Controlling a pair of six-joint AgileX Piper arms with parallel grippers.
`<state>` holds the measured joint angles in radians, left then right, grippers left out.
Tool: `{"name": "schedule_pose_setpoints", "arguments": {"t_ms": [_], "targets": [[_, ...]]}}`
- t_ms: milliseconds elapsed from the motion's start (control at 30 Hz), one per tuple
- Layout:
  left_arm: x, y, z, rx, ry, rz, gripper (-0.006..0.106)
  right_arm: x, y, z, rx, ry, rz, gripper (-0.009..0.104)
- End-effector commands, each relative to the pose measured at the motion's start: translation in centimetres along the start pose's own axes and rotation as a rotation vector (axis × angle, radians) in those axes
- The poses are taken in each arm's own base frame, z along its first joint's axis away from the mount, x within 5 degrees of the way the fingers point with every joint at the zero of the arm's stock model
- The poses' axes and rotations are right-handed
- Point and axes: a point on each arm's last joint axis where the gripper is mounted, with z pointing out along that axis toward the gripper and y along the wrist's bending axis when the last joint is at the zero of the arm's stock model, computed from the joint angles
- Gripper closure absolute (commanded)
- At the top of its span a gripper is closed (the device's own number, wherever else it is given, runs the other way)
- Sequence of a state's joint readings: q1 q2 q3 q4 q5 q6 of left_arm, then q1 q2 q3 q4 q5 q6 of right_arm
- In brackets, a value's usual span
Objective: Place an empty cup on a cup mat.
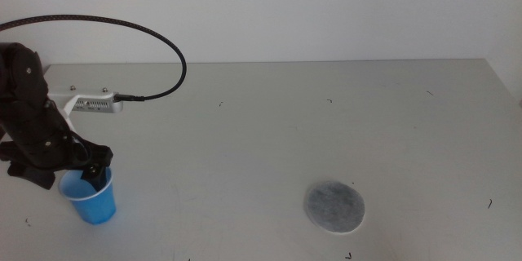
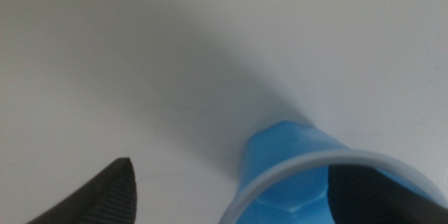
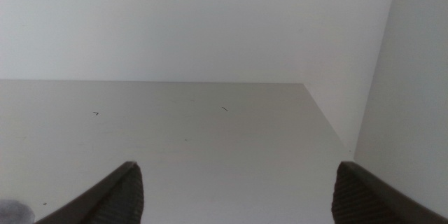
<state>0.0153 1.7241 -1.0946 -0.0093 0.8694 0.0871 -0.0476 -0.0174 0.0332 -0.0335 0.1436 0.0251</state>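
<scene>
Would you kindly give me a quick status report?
Left gripper open, straddling cup wall, one jaw inside. Right gripper open, waiting. Cup mat bare; path unobstructed.

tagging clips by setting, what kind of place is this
Probably a lab or test bench rather than a home: a bare grey table against a plain white wall, holding only a blue cup and a grey cup mat. The left gripper straddles the cup's rim, jaws open; the right gripper waits open.

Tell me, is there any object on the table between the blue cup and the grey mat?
No, nothing visible. Bare table lies between the cup, where the left claw straddles its rim, and the cup mat.
</scene>
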Motion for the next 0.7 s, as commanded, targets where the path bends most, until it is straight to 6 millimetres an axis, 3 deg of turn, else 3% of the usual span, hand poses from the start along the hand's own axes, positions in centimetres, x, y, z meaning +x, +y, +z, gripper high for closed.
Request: {"name": "schedule_pose_setpoints", "arguments": {"t_ms": [0,167,200,533,567,667], "targets": [[-0.75,-0.16,-1.33,0.004,-0.071,-0.004,-0.005,-1.19,0.00,-0.26,0.000,-0.108,-0.017,0.001],[-0.63,-0.17,-0.69,0.005,-0.046,-0.004,0.006,-1.19,0.00,-0.26,0.000,-0.108,-0.017,0.001],[-0.61,-0.17,-0.69,0.006,-0.044,-0.002,0.017,-1.19,0.00,-0.26,0.000,-0.108,-0.017,0.001],[-0.40,-0.21,-0.71,0.010,-0.021,-0.003,0.092,-1.19,0.00,-0.26,0.000,-0.108,-0.017,0.001],[-0.33,-0.22,-0.75,0.011,-0.015,-0.003,0.099,-1.19,0.00,-0.26,0.000,-0.108,-0.017,0.001],[-0.19,-0.31,-1.19,0.011,-0.018,-0.001,0.100,-1.19,0.00,-0.26,0.000,-0.108,-0.017,0.001]]}}
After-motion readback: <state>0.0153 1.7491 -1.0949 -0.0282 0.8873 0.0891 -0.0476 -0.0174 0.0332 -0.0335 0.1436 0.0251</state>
